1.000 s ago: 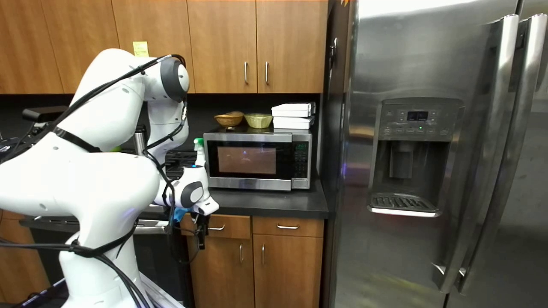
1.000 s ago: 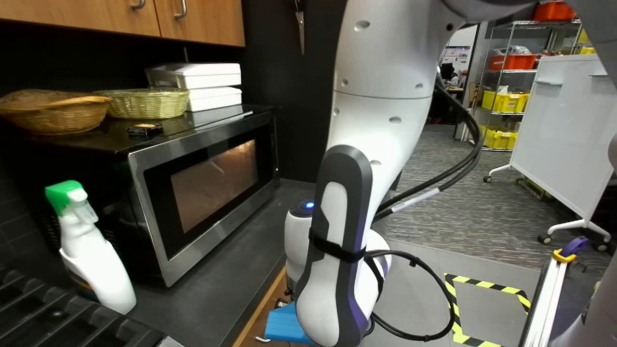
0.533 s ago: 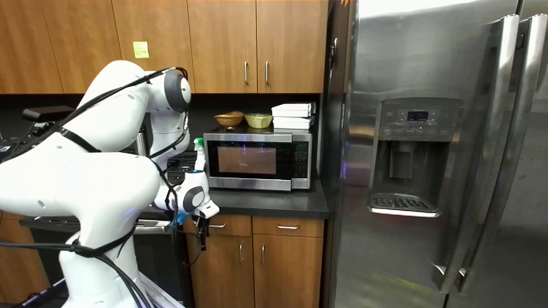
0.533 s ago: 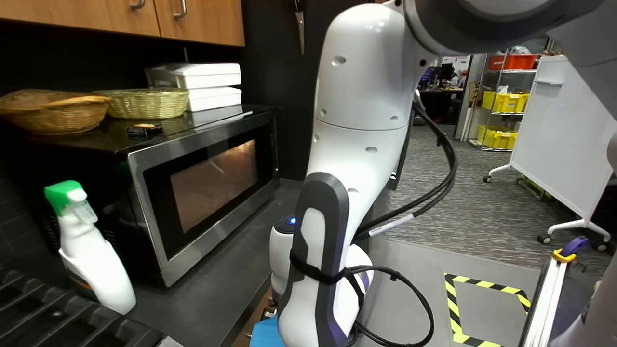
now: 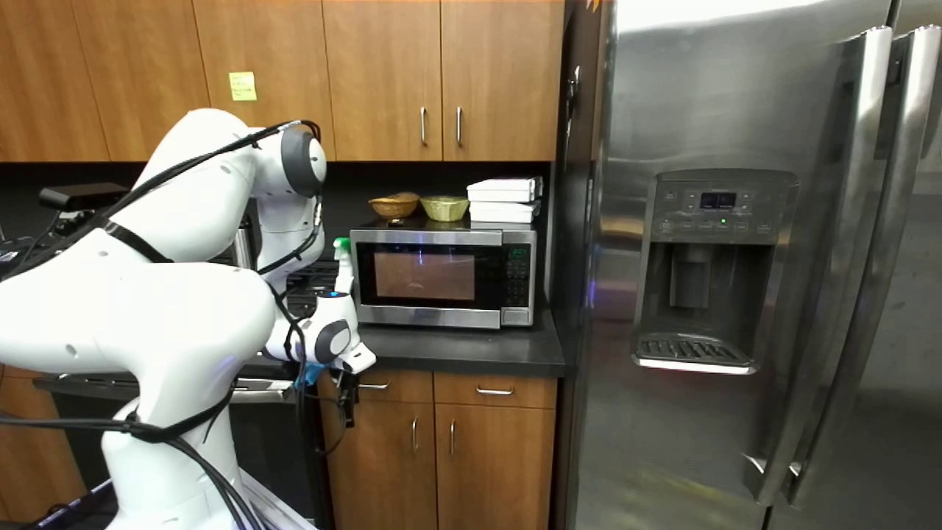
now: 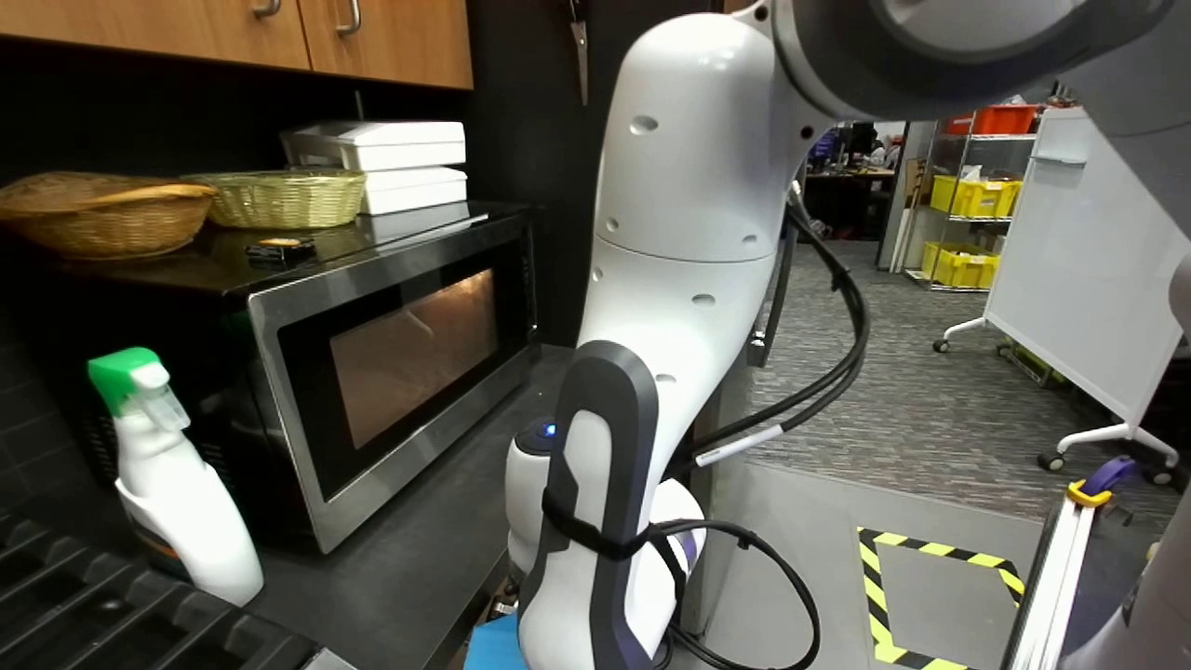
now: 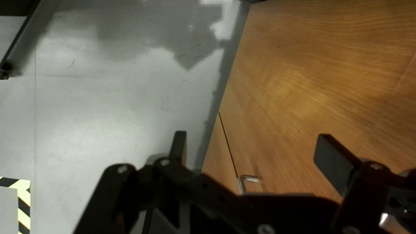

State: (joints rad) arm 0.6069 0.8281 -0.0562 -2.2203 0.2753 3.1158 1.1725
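A white jointed robot arm (image 5: 188, 309) settles lower beside a dark counter (image 5: 456, 350), its black two-fingered gripper (image 7: 252, 143) hanging before a brown wood-grain cabinet door (image 7: 302, 81).

In an exterior view, the arm's upper bend (image 5: 210, 140) has dropped since a second ago, baring the whole of a square yellow paper note (image 5: 242, 86) on the upper wooden cabinets (image 5: 265, 44); the forearm (image 6: 689, 177) now stands, to the eye, closer to a stainless-steel and black microwave (image 6: 409, 363), while a white plastic spray bottle with a green head (image 6: 186, 493) keeps its place. The jaws are released, spread wide apart. In the wrist view, a bent silver metal handle (image 7: 248, 177) on that door shows between the two fingers (image 7: 334, 162) and beyond them, partly hidden by the gripper's body; I cannot tell how near it is.
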